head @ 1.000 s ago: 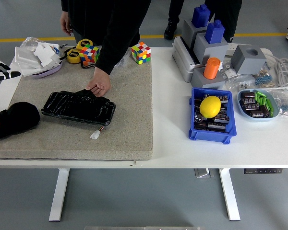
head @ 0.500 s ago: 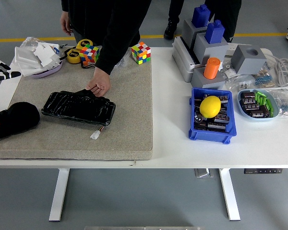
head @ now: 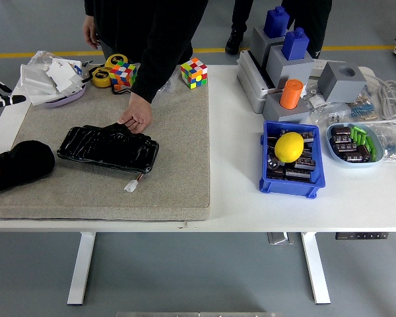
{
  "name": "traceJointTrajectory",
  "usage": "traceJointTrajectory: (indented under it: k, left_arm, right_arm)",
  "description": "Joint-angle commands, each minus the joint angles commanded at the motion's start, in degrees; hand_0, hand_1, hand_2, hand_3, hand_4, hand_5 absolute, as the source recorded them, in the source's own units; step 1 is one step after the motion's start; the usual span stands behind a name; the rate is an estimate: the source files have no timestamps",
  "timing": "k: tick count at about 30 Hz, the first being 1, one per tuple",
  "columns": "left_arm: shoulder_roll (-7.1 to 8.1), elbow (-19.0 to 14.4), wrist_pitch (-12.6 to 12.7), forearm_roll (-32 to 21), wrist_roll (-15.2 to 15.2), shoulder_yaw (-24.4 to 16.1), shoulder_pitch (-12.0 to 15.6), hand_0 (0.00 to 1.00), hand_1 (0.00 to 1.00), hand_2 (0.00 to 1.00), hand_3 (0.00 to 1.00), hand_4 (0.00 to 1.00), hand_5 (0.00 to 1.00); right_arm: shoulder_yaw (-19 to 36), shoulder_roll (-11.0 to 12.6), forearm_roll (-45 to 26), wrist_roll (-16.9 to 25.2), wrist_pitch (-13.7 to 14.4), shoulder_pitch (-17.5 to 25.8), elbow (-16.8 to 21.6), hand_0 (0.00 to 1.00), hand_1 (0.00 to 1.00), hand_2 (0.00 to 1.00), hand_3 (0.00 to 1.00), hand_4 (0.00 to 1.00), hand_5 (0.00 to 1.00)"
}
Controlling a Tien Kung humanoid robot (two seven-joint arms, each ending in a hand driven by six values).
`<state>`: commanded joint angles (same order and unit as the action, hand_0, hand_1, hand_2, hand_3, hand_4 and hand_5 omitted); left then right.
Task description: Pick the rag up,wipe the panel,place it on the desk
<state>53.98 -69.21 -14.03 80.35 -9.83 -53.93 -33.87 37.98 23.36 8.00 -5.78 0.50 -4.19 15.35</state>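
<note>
Yellow ball in blue bin; orange cylinder behind.

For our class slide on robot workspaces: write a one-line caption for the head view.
A person's hand rests on the black panel lying on a grey mat, while the robot's left hand waits at the mat's left edge.
</note>
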Motion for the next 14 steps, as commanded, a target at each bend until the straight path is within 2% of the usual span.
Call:
traceJointTrajectory:
  k: [14]
  left_arm:
    - [-0.04, 0.0, 0.0, 0.0, 0.1, -0.1, 0.1, 0.638, 0.718, 0.743, 0.795, 0.998, 0.895]
  right_arm:
    - [0.1, 0.1, -0.1, 0.0, 0.0, 0.1, 0.0, 0.723, 0.689, 0.683, 0.586, 0.998, 0.506]
